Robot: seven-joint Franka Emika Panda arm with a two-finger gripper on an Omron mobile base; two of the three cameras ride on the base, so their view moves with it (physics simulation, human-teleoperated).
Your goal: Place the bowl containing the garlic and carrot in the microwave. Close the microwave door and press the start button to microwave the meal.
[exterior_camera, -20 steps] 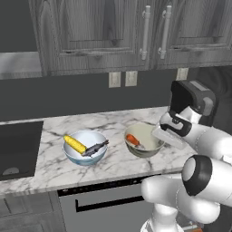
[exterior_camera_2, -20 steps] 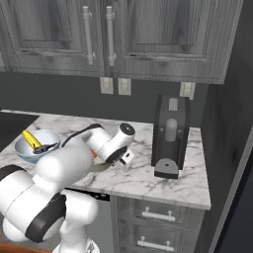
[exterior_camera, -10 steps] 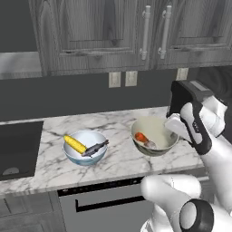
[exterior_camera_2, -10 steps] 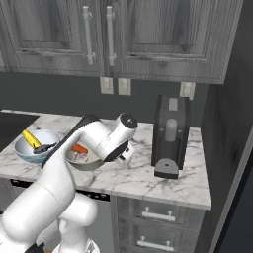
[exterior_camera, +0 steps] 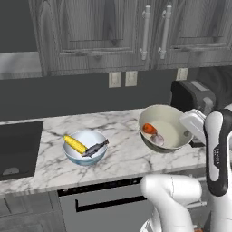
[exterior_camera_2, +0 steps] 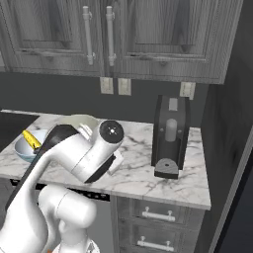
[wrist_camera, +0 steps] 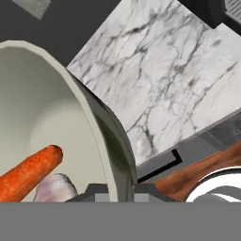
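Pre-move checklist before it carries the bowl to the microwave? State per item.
1. Gripper clamped on the bowl wall: ok, a finger sits each side of the rim in the hand view.
2. Bowl off the counter: ok, it hangs tilted above the marble.
3. Carrot and garlic inside: ok, both lie low in the bowl, but the tilt could let them slide.
4. Clearance to the coffee machine: cannot tell, it stands close on the bowl's right.
5. Other bowl with corn: ok, well apart to the left.
6. Microwave door open: cannot tell.
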